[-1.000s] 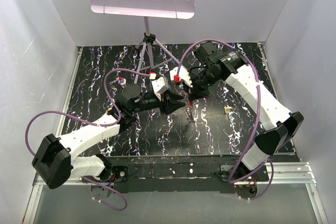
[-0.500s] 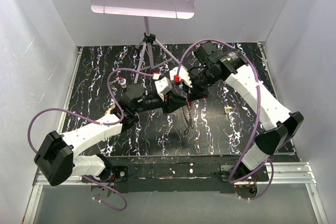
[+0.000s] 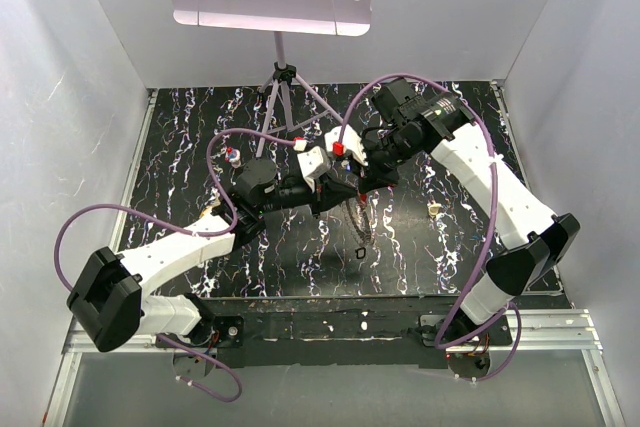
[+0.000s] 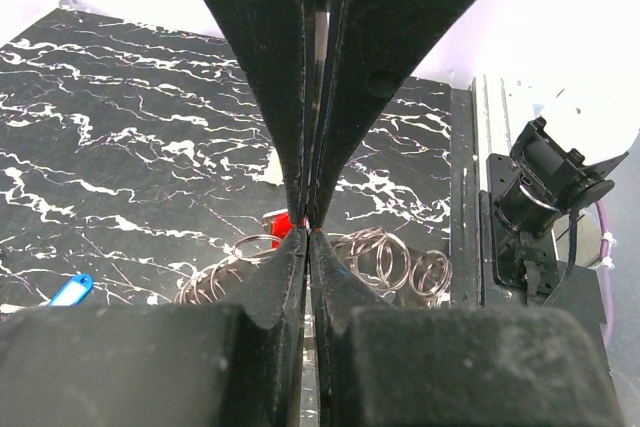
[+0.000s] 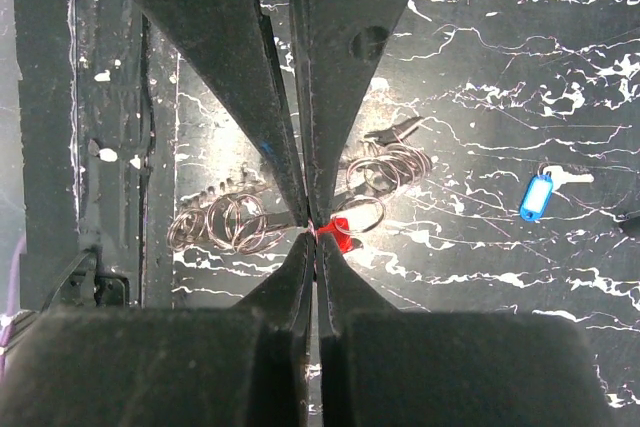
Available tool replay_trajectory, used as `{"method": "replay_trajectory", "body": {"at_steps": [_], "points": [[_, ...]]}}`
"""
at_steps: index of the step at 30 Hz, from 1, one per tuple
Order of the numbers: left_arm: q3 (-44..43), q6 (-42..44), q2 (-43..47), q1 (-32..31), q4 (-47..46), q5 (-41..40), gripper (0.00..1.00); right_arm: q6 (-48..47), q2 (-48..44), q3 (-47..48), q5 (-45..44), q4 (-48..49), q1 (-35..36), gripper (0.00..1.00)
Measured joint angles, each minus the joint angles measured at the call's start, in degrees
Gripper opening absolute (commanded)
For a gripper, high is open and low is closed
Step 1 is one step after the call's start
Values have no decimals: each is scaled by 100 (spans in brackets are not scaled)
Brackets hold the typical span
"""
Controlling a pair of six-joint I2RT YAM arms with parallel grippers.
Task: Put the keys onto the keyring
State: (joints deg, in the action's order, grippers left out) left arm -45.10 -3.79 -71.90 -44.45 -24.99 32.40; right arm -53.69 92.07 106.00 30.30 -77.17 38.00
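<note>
My two grippers meet tip to tip above the middle of the mat. My left gripper [image 3: 338, 192] [image 4: 308, 232] is shut on the thin grey keyring [image 3: 357, 229], which hangs below the tips with its fringe of small rings [image 4: 372, 253] [image 5: 226, 222]. My right gripper [image 3: 362, 185] [image 5: 313, 229] is shut on the red key [image 5: 339, 235], whose red head sits right at the fingertips and touches the ring; it also shows in the left wrist view [image 4: 283, 221]. A blue key [image 5: 537, 196] [image 4: 70, 290] and a cream key [image 3: 434, 209] lie loose on the mat.
The music stand's tripod [image 3: 284, 97] stands at the back centre of the black marbled mat [image 3: 180, 137]. Another small key [image 3: 232, 155] lies left of it. White walls close three sides. The metal rail with the arm bases [image 3: 330, 322] runs along the near edge.
Both grippers have hardly moved, still tip to tip and shut. The keyring now hangs longer and lower beneath them.
</note>
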Motion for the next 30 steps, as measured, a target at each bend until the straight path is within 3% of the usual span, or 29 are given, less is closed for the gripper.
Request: {"method": "replay_trajectory", "body": {"at_steps": [2,6,10,16,24,30], "points": [[-37,28,-2,0,46,22,0,2,-20,0,11,-7,-2,6],[-35,-26,22,0,26,-7,0,74,-48,0,125,-39,-52,34],[289,-258,240,0,-262,-144,0,111,-55,188,557,-52,-254,41],[791,-822,544,2,-1040,-221,0,68,-144,656,1187,-26,-693,43],[1414,-2046,772,7,-2632,-778,0,-328,-741,470,2035,-57,-750,43],[1746,-2787,741,7,-3731,-1379,0,319,-782,492,2232,-2,-750,43]]}}
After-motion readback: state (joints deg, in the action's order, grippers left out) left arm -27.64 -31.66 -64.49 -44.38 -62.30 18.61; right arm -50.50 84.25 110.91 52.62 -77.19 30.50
